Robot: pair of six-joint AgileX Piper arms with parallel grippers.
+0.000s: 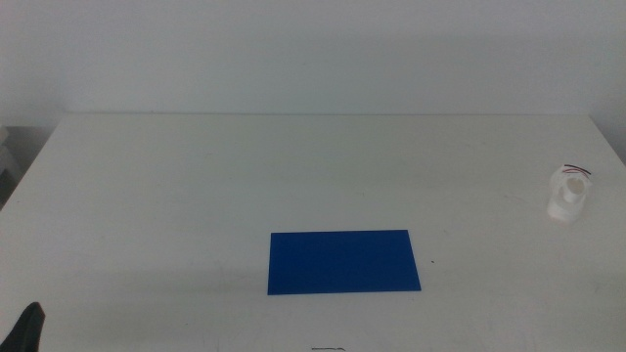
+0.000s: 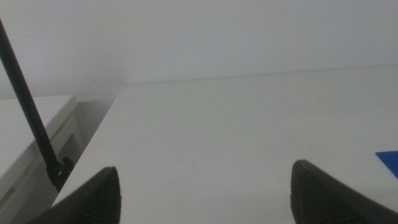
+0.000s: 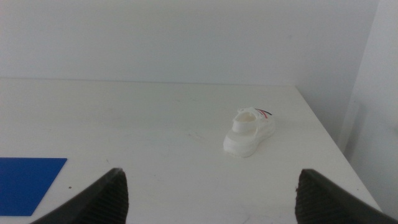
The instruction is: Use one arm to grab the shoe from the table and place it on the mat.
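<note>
The small white shoe stands on the white table at the far right, toe toward the camera, its dark and red straps just showing. It also shows in the right wrist view, well ahead of my right gripper, whose jaws stand wide open and empty. The deep blue mat lies flat at the table's front middle; a corner shows in each wrist view. My left gripper is open and empty over the table's front left corner; only a dark tip shows in the middle view.
A white wall backs the table. The table's right edge runs close beside the shoe. A thin black rod and a pale cabinet stand off the table's left edge.
</note>
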